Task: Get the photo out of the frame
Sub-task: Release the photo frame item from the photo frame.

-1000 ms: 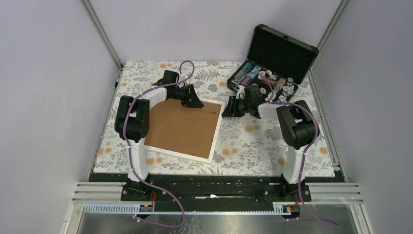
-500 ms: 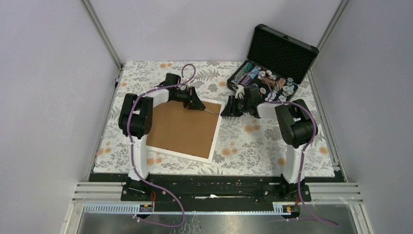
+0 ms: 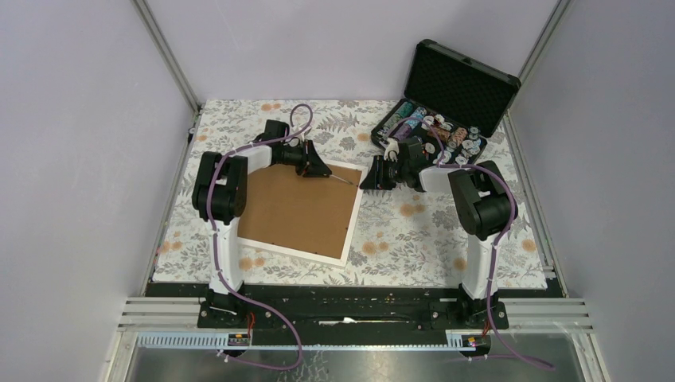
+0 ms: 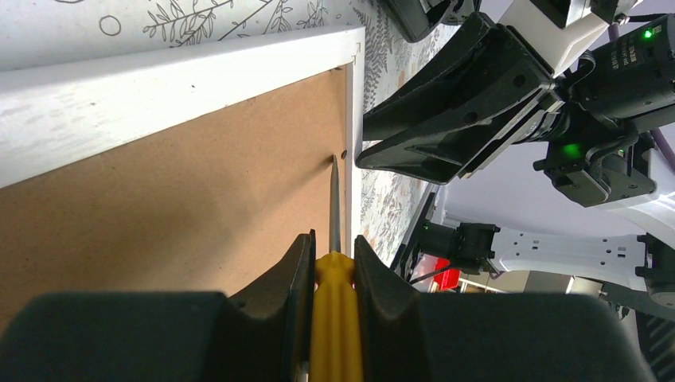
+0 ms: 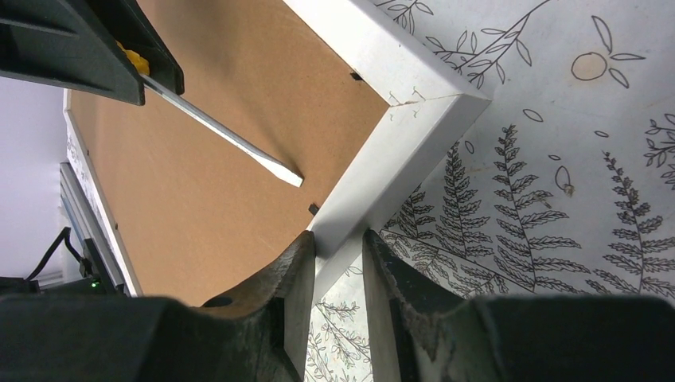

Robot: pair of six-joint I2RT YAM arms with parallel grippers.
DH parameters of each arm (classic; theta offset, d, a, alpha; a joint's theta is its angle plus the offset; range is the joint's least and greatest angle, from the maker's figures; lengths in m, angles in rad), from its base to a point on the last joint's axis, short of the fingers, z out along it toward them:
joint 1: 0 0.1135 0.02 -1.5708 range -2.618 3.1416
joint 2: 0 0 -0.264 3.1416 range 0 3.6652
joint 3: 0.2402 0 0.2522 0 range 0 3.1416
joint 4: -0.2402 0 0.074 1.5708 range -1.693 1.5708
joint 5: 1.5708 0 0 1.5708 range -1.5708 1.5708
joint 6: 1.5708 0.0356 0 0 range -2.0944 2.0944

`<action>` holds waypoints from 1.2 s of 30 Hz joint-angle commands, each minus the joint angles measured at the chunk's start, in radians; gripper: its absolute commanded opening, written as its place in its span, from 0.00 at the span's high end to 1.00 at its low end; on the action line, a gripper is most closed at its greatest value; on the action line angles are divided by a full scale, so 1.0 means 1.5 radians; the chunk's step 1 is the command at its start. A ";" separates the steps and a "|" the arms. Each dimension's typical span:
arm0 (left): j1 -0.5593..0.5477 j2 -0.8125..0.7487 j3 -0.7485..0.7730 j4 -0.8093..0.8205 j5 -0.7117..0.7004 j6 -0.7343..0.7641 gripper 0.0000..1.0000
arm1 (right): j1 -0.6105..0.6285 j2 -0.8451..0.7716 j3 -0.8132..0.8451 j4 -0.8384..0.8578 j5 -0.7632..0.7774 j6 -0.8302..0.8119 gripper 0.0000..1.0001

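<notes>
Here, frame (image 3: 298, 211) on floral tablecloth (image 3: 414, 239), lilac walls (image 3: 334, 48)

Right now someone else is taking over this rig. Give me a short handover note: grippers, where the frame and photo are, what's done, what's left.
Left gripper: shut on the yellow-handled screwdriver. Its blade tip rests on the brown backing board, by a small dark tab near the far right corner of the white frame.
Right gripper: jaws straddle the frame's rail at that corner; firm grip unclear.
The frame lies face down on the floral tablecloth. The photo is not visible, presumably under the backing.
Done: tool positioned.
Left: free the tabs, lift the backing, take out the photo.
</notes>
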 commanded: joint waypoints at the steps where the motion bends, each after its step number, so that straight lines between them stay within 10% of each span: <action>1: 0.002 -0.022 -0.007 0.007 -0.011 0.024 1.00 | 0.000 0.025 0.015 -0.004 0.018 -0.008 0.66; 36: -0.036 0.071 -0.019 0.103 0.006 -0.058 1.00 | 0.002 0.070 0.021 -0.016 0.002 0.002 0.83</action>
